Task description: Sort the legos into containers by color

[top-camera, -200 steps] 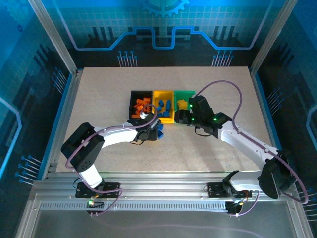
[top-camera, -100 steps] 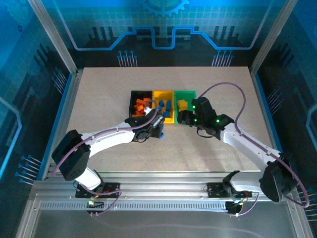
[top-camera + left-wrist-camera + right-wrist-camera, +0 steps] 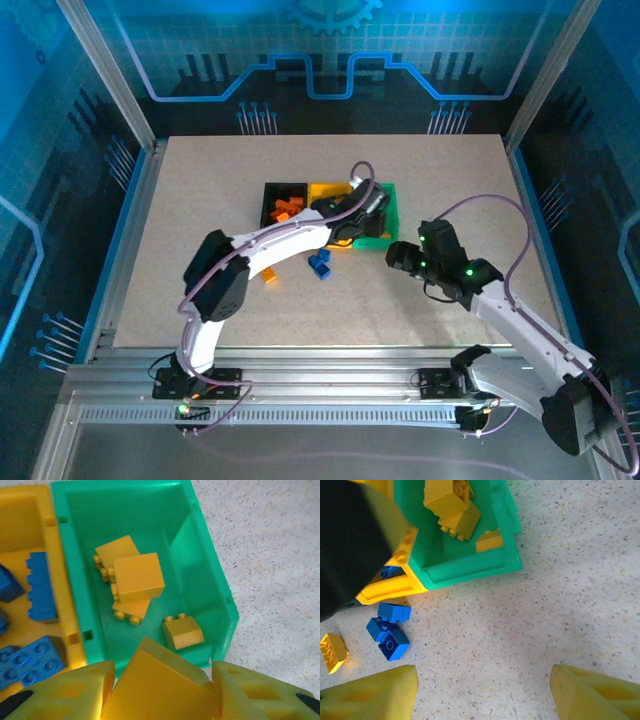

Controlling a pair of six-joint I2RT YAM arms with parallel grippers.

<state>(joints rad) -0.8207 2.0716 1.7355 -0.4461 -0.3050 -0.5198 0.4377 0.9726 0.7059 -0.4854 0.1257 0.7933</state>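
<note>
My left gripper [image 3: 162, 680] is shut on a yellow lego [image 3: 155, 687] and hangs over the near end of the green container [image 3: 205, 575]. Several yellow legos [image 3: 137, 575] lie inside that bin. The yellow container [image 3: 20, 530] beside it holds blue legos [image 3: 40, 587]. From above, the left gripper [image 3: 365, 213] covers part of the green bin [image 3: 388, 215], and the black container [image 3: 270, 190] holds orange legos [image 3: 287, 210]. My right gripper [image 3: 485, 685] stands open over bare table, near and to the right of the green bin [image 3: 470, 565].
Three blue legos [image 3: 320, 263] and a small yellow-orange one [image 3: 270, 275] lie loose on the table in front of the bins. In the right wrist view the blue trio [image 3: 390, 630] sits left of my fingers, beside the yellow-orange brick [image 3: 332, 652].
The left gripper closed on a yellow lego near the loose bricks and carried it right and away, over the green bin. The right arm drew back from the green bin toward the near right.
</note>
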